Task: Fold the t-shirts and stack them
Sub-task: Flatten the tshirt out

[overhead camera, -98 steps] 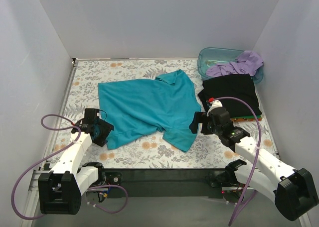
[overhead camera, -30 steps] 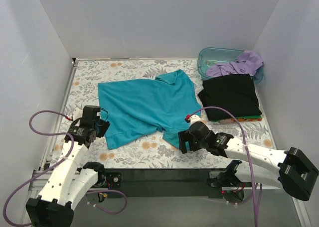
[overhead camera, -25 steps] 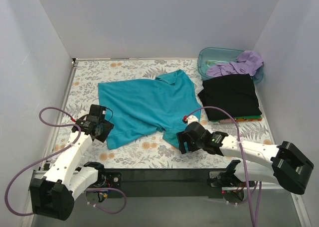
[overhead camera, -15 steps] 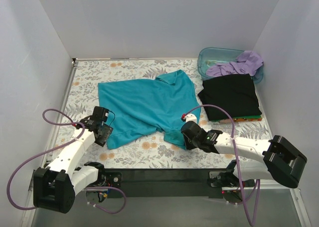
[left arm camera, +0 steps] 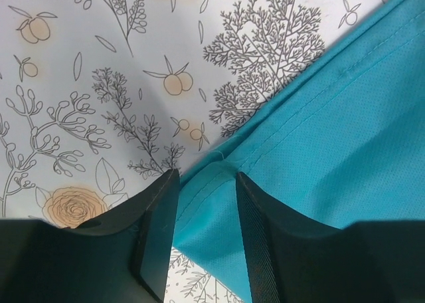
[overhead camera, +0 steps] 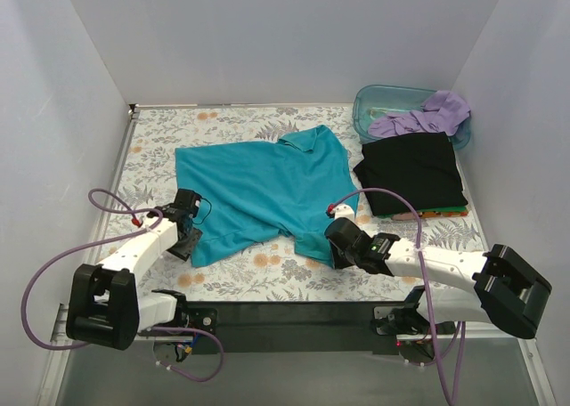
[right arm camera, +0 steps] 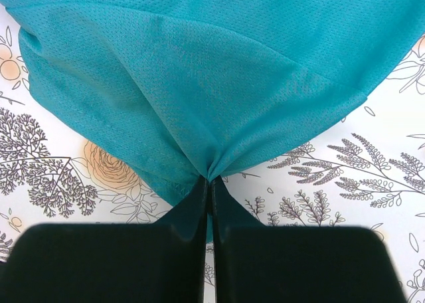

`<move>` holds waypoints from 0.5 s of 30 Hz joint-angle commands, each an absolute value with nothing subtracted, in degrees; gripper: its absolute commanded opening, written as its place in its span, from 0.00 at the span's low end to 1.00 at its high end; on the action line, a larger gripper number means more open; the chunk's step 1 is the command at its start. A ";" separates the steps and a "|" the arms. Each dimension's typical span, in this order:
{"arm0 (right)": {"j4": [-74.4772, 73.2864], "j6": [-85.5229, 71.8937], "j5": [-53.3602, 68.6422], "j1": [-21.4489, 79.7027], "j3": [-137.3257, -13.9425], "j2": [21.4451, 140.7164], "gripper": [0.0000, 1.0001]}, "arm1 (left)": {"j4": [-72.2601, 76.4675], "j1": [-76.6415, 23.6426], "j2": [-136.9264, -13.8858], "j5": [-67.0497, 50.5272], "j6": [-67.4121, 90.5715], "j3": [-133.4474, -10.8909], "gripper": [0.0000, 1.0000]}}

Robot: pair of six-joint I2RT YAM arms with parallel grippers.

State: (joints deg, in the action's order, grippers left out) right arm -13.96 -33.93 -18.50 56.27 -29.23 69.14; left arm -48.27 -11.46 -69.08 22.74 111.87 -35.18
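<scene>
The teal-blue t-shirt point(overhead camera: 263, 188) lies spread flat mid-table. My left gripper point(overhead camera: 189, 237) is at its near left corner. In the left wrist view the fingers point(left arm camera: 159, 210) stand apart astride the shirt's hemmed edge point(left arm camera: 212, 190) and are not pinching it. My right gripper point(overhead camera: 334, 246) sits at the shirt's near right corner. In the right wrist view it point(right arm camera: 209, 182) is shut on a bunched pinch of teal cloth point(right arm camera: 199, 64). The black t-shirt point(overhead camera: 414, 170) lies folded at the right. The lavender t-shirt point(overhead camera: 427, 117) is crumpled half inside the tub.
A translucent blue-green tub point(overhead camera: 383, 99) stands at the back right corner. A thin orange-and-green edge point(overhead camera: 436, 212) shows under the black shirt. The floral table cover point(overhead camera: 223, 277) is bounded by white walls on three sides.
My right gripper came forward onto the teal shirt's near right corner and closed on it. My left gripper partly closed at the shirt's near left corner.
</scene>
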 commanded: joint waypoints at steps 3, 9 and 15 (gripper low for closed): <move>-17.14 -34.45 -18.81 56.51 -28.30 69.17 0.01 | -44.13 -11.16 -70.92 24.70 111.19 -36.74 0.38; -17.14 -34.45 -19.16 56.51 -28.21 69.35 0.01 | -43.07 -10.46 -73.65 24.52 110.30 -38.06 0.35; -17.14 -34.37 -19.42 56.51 -28.21 69.52 0.01 | -43.24 -10.28 -75.41 24.08 110.22 -37.62 0.13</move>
State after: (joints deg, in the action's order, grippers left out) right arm -13.96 -34.15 -18.52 56.27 -29.19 69.08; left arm -44.47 -10.61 -74.72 23.27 110.17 -36.93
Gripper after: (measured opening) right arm 0.023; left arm 0.153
